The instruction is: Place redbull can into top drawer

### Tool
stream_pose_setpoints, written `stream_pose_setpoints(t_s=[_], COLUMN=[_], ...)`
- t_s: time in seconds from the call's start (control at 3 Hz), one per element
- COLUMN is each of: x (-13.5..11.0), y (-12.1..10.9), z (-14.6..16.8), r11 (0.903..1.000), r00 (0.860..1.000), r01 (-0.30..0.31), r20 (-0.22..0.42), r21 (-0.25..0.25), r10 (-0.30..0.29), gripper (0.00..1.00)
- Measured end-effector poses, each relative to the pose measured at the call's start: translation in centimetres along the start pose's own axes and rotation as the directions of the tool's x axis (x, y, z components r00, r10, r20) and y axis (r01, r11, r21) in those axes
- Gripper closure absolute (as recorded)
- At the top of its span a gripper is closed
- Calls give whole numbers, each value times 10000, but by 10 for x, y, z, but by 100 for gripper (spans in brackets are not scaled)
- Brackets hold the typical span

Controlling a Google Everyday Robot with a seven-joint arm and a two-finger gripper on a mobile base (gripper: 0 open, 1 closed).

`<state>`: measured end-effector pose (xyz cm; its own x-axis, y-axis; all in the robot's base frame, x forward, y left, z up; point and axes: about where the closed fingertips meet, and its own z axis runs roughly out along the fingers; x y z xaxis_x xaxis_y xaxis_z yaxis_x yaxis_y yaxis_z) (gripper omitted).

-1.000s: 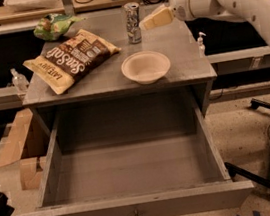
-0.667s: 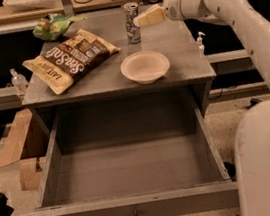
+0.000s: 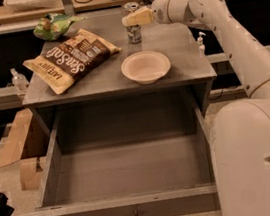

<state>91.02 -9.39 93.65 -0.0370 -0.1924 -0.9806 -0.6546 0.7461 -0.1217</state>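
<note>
The can (image 3: 134, 33) stands upright at the far side of the tabletop (image 3: 178, 43), just beyond the white bowl (image 3: 145, 67). The claw (image 3: 131, 19) reaches in from the right and sits across the can's upper part; I cannot tell whether it grips the can. The drawer (image 3: 115, 211) below is pulled out toward the near side. A chip bag (image 3: 72, 58) lies on the left.

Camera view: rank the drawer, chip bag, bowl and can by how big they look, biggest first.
Largest first:
drawer, nearest the camera
chip bag
bowl
can, farthest back, partly hidden by the hand at its middle
</note>
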Motion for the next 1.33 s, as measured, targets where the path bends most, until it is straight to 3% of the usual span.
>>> stream_pose_setpoints(t_s=[0.33,0.67,1.33], x=[6,15,21], y=[12,20,29], z=[19,38,54], r11=[9984,9961,9944], r00=[9982,9946,9913], r01=[-518,-833,-968], r20=[300,594,850], r21=[-228,-305,-431], r10=[524,850,1002], gripper=[0,16,63])
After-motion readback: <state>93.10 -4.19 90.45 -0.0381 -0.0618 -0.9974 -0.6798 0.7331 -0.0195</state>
